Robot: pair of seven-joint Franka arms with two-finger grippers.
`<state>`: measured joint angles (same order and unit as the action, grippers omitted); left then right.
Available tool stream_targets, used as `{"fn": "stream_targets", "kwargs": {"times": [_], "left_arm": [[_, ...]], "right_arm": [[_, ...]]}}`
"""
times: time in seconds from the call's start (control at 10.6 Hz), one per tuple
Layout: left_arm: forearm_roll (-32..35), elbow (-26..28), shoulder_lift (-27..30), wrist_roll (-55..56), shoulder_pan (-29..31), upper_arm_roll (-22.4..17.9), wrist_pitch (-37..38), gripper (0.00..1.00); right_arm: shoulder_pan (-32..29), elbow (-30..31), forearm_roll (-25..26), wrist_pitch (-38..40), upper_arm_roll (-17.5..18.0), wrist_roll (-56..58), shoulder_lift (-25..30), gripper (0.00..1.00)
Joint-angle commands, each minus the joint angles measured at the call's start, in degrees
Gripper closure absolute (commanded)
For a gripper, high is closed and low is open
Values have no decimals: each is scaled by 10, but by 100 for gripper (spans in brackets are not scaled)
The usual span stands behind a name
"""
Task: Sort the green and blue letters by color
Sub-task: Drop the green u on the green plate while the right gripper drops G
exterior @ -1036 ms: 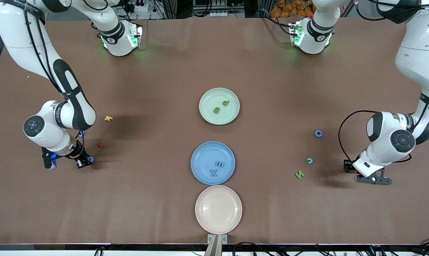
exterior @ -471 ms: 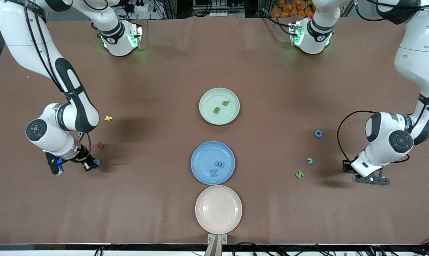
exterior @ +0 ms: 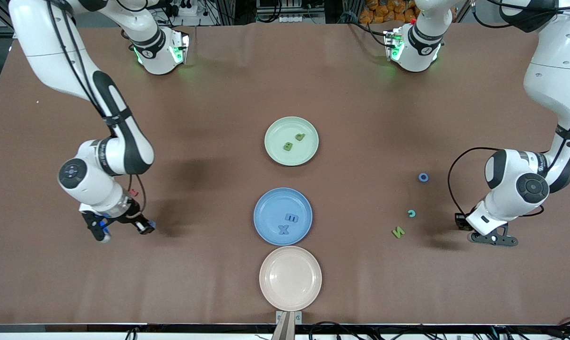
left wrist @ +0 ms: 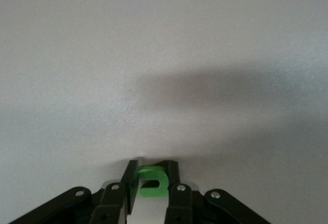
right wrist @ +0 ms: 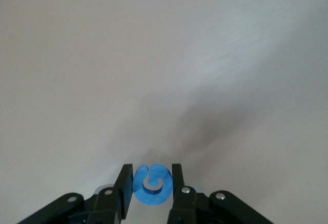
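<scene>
I see the table [exterior: 209, 94] with three plates along its middle: the green plate [exterior: 308, 153] holds two green letters [exterior: 293, 142], the blue plate [exterior: 266, 208] two blue ones [exterior: 287, 224], the pink plate [exterior: 290, 278] nothing. Near the left arm's end, the left gripper [left wrist: 152, 183] has its jaws closed on a green letter [left wrist: 152, 182]. Toward the right arm's end, the right gripper [right wrist: 151, 185] grips a blue letter [right wrist: 151, 184]. I'd lift each straight up, carry level, then release low over the matching plate.
</scene>
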<state>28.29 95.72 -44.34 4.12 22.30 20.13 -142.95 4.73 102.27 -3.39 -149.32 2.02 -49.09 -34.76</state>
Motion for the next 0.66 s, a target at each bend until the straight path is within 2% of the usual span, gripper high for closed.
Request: {"fn": "stream_targets", "kwargs": {"times": [0.0,0.19,0.57], "left_arm": [[6,-7,25,4,-2,48,62,100],[-9,-6,58,80,-2,101,152,100],[-9,1,80,324,-4,247,274,100]], "right_arm": [[71,-53,-7,6,7,19,-20,100],[126,-82,-7,1,7,19,-34,100],[230,-173,-29,-2,6,9,-86,100]]}}
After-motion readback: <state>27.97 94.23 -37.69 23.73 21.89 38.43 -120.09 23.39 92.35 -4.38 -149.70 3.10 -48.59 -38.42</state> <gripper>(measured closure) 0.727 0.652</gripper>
